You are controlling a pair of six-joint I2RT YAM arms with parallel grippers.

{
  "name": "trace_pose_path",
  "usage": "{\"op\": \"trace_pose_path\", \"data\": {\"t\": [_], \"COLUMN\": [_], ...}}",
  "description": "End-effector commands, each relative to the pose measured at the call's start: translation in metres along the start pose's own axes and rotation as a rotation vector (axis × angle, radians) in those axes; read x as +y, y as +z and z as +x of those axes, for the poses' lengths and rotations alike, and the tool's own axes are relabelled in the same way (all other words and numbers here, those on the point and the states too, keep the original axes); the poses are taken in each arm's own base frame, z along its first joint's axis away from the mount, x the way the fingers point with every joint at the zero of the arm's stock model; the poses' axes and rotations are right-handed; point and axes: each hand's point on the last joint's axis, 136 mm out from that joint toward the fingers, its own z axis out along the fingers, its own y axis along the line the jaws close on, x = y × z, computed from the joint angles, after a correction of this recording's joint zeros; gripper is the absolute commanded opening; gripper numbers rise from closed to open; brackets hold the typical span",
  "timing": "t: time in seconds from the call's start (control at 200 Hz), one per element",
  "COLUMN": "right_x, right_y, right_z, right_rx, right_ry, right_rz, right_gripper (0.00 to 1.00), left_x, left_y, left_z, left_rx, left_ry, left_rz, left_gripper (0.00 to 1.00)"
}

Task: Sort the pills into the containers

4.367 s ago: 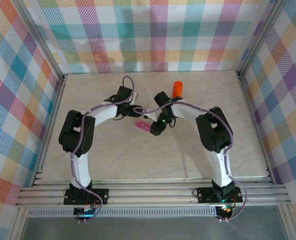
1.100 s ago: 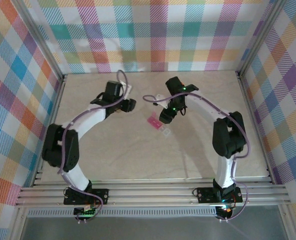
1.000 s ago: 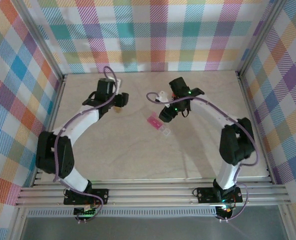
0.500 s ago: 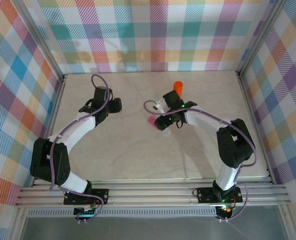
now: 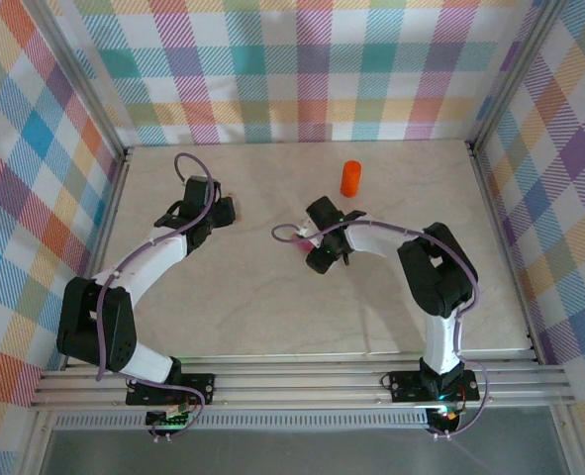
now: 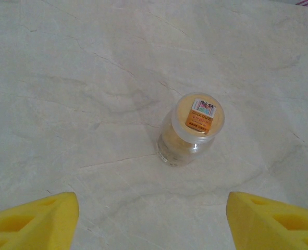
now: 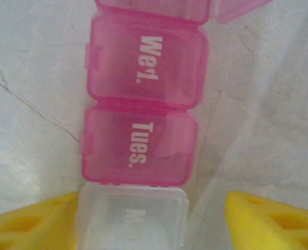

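The pink pill box (image 7: 143,104) lies flat on the table with its lids marked "Wed." and "Tues." shut. Its clear end compartment (image 7: 133,219) sits between my right gripper's yellow fingers (image 7: 271,219). The right gripper (image 7: 152,203) is open: its left finger is at the box's side, and a gap shows on the right. From above, the right gripper (image 5: 317,257) covers most of the pill box (image 5: 300,237). My left gripper (image 6: 151,203) hangs open above a small clear jar (image 6: 191,130) with an orange-labelled lid. Loose pills are out of view.
An orange bottle (image 5: 351,178) stands upright at the back, behind the right arm. The left gripper (image 5: 218,210) hovers at the left centre of the pale marble table (image 5: 272,317). Checked walls enclose the table on three sides.
The right gripper has swung forward and left, down over the pill box, uncovering the orange bottle, and its jaws have widened. The left gripper has drifted slightly left.
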Motion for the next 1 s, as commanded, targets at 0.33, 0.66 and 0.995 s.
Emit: {"op": "trace_pose_path", "data": {"t": [0.33, 0.66, 0.995], "right_x": [0.024, 0.014, 0.001], "right_y": [-0.022, -0.036, -0.083], "right_z": [0.034, 0.036, -0.009], "right_rx": [-0.047, -0.056, -0.231], "right_ry": [-0.272, -0.465, -0.353], "right_rz": [-0.195, -0.212, -0.178], "right_gripper": [0.5, 0.54, 0.75], "left_x": [0.007, 0.006, 0.008], "left_y": [0.01, 0.014, 0.017], "left_z": [-0.003, -0.009, -0.032], "left_rx": [0.003, -0.001, -0.02], "left_ry": [-0.021, -0.045, -0.058], "left_rz": [-0.032, -0.032, -0.064], "left_gripper": [0.75, 0.75, 0.84]}}
